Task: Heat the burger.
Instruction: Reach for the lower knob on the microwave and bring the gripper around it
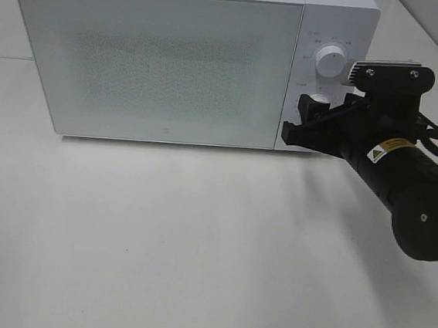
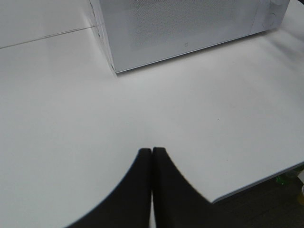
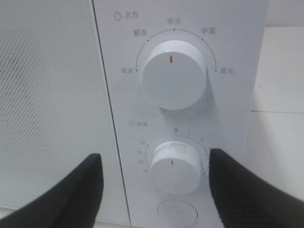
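My right gripper, wide open and empty, flanked the lower dial at lower centre, apparently not touching.

We record the boxy white metal microwave oven as white throughout. Its flat door panel is pale grey-white and carries a fine dotted mesh pattern. The round white upper dial and round white lower dial each bear a short red index line. Scale arcs and lettering are grey, and the zero mark is red. The flat matte tabletop is white. The left gripper and right gripper are black. The black right arm carries a small yellow-and-white warning label.
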`<action>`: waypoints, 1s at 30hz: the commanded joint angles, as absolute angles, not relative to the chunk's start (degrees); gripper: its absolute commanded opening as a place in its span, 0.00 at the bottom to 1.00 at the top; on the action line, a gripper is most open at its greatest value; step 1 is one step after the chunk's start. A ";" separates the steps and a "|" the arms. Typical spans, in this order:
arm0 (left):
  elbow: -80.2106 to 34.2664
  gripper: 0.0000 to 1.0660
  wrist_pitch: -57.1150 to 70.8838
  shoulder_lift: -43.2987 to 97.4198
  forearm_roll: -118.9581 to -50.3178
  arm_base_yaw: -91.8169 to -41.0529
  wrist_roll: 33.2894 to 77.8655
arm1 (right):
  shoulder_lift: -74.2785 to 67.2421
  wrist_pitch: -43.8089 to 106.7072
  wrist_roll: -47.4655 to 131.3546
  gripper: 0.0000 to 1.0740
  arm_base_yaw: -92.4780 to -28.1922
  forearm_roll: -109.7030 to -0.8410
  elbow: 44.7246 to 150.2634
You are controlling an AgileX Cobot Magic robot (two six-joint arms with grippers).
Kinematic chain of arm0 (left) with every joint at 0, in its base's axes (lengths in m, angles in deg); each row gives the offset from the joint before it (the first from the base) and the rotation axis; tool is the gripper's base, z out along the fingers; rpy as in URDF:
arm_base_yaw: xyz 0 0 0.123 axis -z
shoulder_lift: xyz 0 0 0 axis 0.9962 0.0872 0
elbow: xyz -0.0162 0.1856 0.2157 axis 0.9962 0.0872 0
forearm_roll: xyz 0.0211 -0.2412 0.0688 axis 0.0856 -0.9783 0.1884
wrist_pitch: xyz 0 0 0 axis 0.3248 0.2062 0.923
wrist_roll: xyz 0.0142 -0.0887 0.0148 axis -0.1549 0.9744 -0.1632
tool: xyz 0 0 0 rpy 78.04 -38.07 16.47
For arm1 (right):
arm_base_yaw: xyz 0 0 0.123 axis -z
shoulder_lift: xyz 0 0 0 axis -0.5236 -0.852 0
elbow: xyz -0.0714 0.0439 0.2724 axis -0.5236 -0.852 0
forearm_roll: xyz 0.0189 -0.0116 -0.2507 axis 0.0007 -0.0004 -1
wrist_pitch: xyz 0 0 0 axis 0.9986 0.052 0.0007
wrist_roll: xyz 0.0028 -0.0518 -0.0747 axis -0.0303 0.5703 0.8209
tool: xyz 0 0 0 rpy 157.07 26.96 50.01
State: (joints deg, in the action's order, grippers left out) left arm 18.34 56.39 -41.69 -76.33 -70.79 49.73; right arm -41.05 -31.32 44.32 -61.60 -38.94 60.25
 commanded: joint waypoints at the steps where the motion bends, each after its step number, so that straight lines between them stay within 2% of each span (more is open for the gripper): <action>1: 18.40 0.00 55.53 -42.90 -76.56 -70.96 49.68 | -42.48 -36.25 45.30 0.58 -61.65 -39.00 60.48; 15: 18.40 0.00 55.53 -42.78 -76.56 -70.96 49.68 | -48.67 -38.77 45.70 0.58 -61.60 -38.83 65.81; 30: 18.45 0.00 55.53 -42.84 -76.56 -70.96 49.68 | -50.39 -39.05 45.87 0.58 -61.54 -37.22 66.04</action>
State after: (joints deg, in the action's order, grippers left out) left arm 18.34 56.39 -41.69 -76.33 -70.79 49.73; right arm -50.39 -34.58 45.35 -61.60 -37.05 65.52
